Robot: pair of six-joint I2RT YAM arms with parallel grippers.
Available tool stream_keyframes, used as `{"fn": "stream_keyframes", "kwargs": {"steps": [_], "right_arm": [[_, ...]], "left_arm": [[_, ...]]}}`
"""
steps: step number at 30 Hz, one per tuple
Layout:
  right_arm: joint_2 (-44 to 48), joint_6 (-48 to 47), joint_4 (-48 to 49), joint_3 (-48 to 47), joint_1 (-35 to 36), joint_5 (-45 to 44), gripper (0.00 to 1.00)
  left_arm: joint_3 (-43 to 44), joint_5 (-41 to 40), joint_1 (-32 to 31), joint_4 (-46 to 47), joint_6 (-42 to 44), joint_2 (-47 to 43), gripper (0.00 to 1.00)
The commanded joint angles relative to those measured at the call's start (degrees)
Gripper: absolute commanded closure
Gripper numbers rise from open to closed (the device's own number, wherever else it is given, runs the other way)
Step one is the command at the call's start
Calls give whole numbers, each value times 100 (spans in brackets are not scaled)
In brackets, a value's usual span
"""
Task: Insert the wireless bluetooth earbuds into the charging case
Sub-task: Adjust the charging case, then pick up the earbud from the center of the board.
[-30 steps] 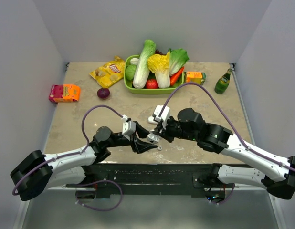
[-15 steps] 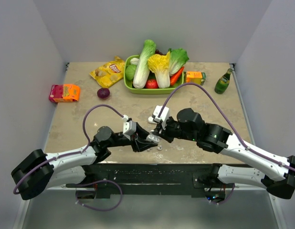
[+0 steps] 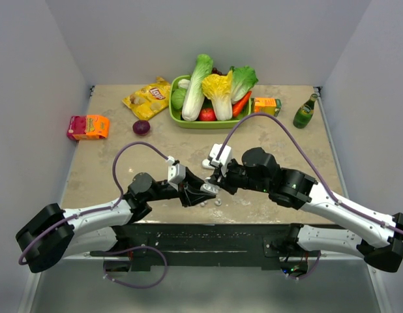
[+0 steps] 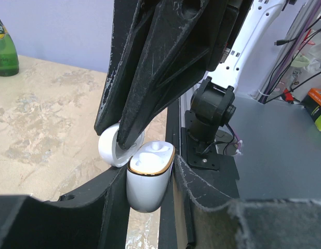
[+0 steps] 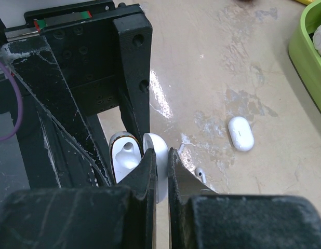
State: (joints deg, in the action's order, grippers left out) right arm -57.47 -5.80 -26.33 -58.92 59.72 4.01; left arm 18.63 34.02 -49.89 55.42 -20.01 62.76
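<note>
My left gripper (image 3: 203, 191) is shut on the body of a white charging case (image 4: 147, 179) with a gold rim. The case is open and its moulded sockets face up. My right gripper (image 3: 214, 185) is shut on the case's hinged lid (image 5: 160, 155), holding it open; the lid also shows in the left wrist view (image 4: 111, 149). The two grippers meet above the table's front middle. One tiny white earbud (image 5: 200, 174) lies on the table just past the right fingers. Two white specks (image 3: 217, 203) under the grippers in the top view look like earbuds.
A second white case (image 5: 241, 133), closed, lies on the table behind the grippers (image 3: 208, 162). At the back stand a green basket of vegetables (image 3: 179, 119), a chips bag (image 3: 148, 98), a purple onion (image 3: 141, 127), a juice carton (image 3: 267, 105), a green bottle (image 3: 305, 111) and an orange-pink pack (image 3: 88, 126).
My left gripper has closed its fingers on the case. The right arm has hardly moved.
</note>
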Motion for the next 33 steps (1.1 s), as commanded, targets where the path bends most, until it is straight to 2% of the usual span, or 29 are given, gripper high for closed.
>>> {"fn": "stream_keyframes", "kwargs": {"steps": [1,6,8,9,10,11,14,20,22,25,27,29,33], "right_arm": [[52,0,128,-190,31,47,100],[52,18,137,-182,39,65,100],[52,44,154,-173,39,65,100],[61,122,198,-164,39,39,99],[87,184,250,-155,31,-57,86],[105,272,303,-121,39,-137,62],[359,860,689,54,31,-601,36],[939,1766,1393,520,-83,-2077,15],[905,2135,1350,688,-259,-2518,15],[729,2662,1261,1179,-540,-2642,23],[676,3013,1427,1715,-611,-2695,34],[659,3137,1673,2258,-611,-2538,46],[387,3226,2052,2604,-620,-2010,51]], "left_arm": [[26,-80,14,435,-12,34,71],[-9,-62,14,487,-20,43,87],[-18,-71,14,522,-20,52,100],[-26,-71,14,540,-12,52,100],[-70,-80,14,592,-12,61,100],[-88,-115,14,610,-20,61,100],[-167,-263,14,628,-20,26,100],[-571,-991,14,593,50,-404,100],[-816,-1247,6,576,67,-711,100],[-1221,-1687,-30,575,24,-1220,100],[-1501,-1899,-38,575,6,-1502,100],[-1652,-2057,-56,575,23,-1845,100],[-2020,-2066,-56,803,-46,-2075,100]]}}
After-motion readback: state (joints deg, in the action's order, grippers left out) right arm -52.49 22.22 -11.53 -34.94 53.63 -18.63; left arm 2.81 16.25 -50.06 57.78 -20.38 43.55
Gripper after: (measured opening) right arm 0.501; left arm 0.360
